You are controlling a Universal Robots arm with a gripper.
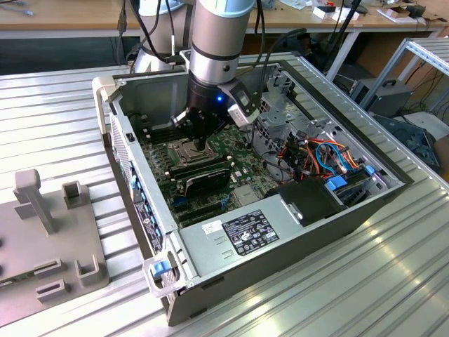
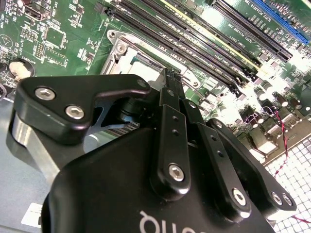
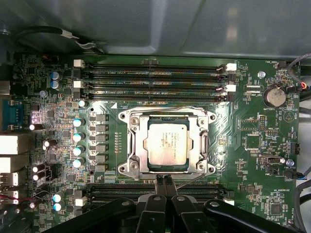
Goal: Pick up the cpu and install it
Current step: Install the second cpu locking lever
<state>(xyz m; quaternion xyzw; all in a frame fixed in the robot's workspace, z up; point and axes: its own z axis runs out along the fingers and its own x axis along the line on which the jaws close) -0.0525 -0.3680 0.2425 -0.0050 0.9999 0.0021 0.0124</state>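
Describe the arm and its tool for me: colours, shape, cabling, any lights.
In the exterior view the arm is a silver-grey cylinder with a pale blue cap ring, black cables running down beside it. A grey wrist-mounted box sits beside a small blue light. The tool is matte black; in the second wrist view its flat linkage bars carry silver screws and white lettering marks the body. Two narrow fingers taper together.
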